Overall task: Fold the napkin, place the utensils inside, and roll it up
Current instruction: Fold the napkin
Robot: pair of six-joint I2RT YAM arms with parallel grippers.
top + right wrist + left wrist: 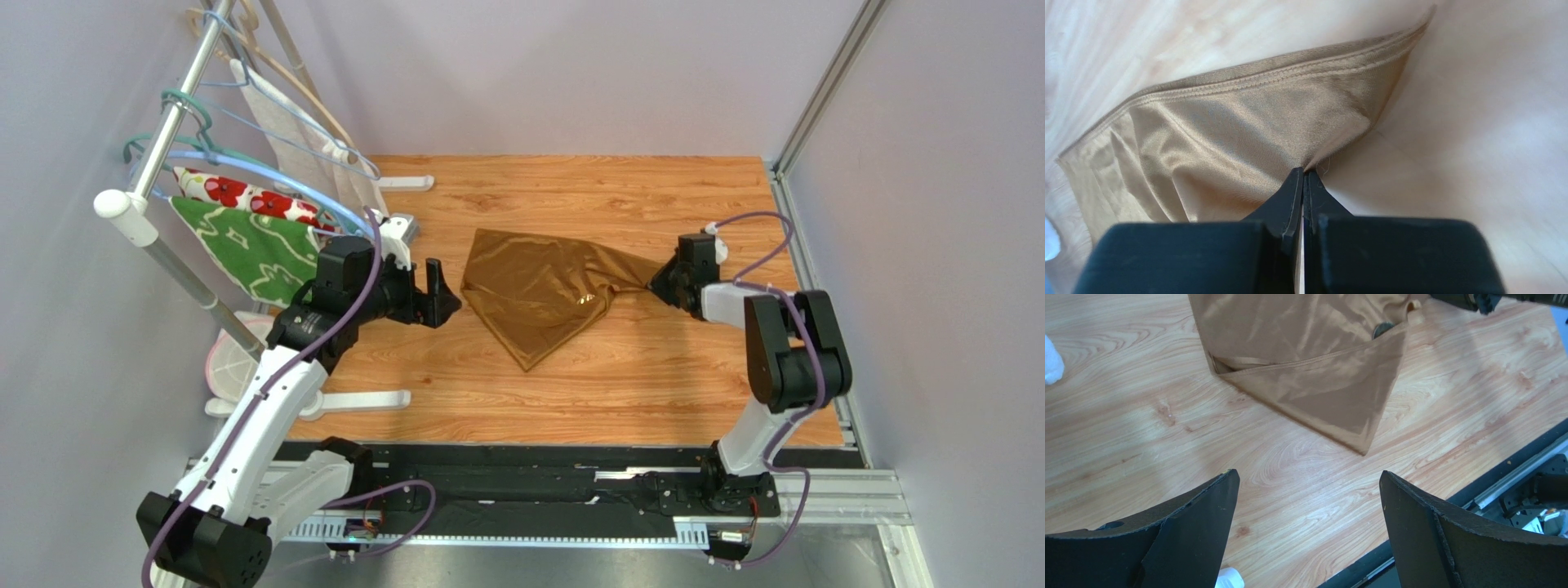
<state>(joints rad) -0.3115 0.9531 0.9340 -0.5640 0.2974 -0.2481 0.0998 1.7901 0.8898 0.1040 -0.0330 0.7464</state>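
The golden-brown napkin point(540, 288) lies crumpled and partly folded in the middle of the wooden table point(638, 380), one point toward the near edge. My right gripper point(656, 284) is shut on the napkin's right edge, and the cloth point(1229, 147) bunches up at its closed fingertips point(1303, 174). My left gripper point(444, 294) hovers just left of the napkin, open and empty. In the left wrist view the napkin point(1321, 373) lies ahead of the wide-apart fingers point(1207, 508). The utensils are out of view.
A white rack point(160, 221) with hangers stands at the left, carrying a green leaf-patterned cloth point(252, 251) and a white cloth with red flowers point(239, 194). A black rail point(552, 484) runs along the near edge. Grey walls close in the back and right.
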